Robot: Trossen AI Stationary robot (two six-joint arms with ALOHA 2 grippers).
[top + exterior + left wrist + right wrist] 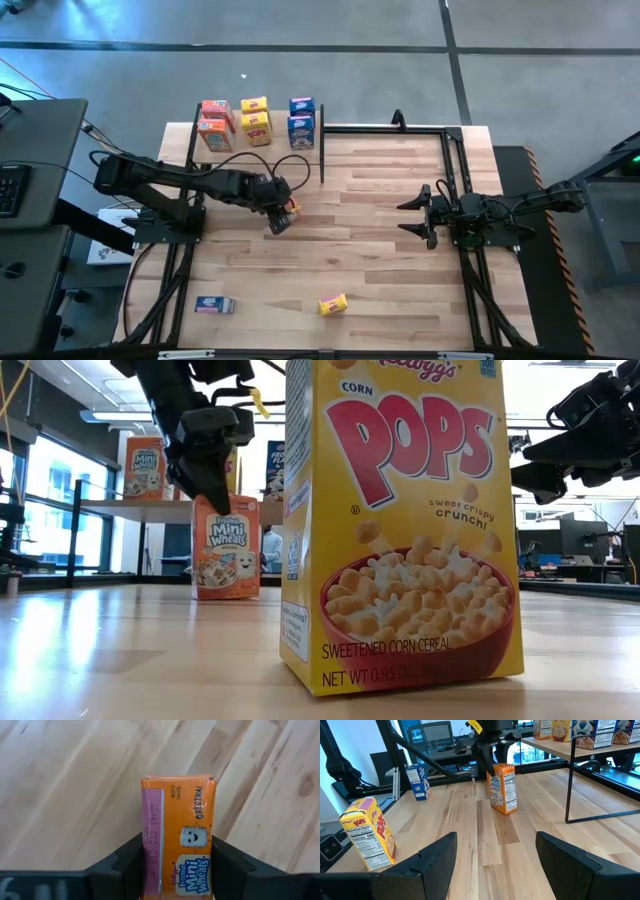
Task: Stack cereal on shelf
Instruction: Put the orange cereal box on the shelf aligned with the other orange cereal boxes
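Wood table (400, 250): upright orange cereal box (284, 217) between left gripper (280, 212) fingers.

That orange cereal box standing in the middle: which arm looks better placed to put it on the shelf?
The left. Its gripper already straddles the orange Mini-Wheats box, a finger on each side, and the shelf is nearby. The right gripper waits open across the table, holding nothing.

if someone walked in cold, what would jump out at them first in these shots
The left gripper at mid-table, its fingers around an upright orange Mini-Wheats box. Next, a yellow Corn Pops box standing near the table's front edge, with a blue box nearby. At the back, six boxes sit on the shelf; the right gripper waits open.
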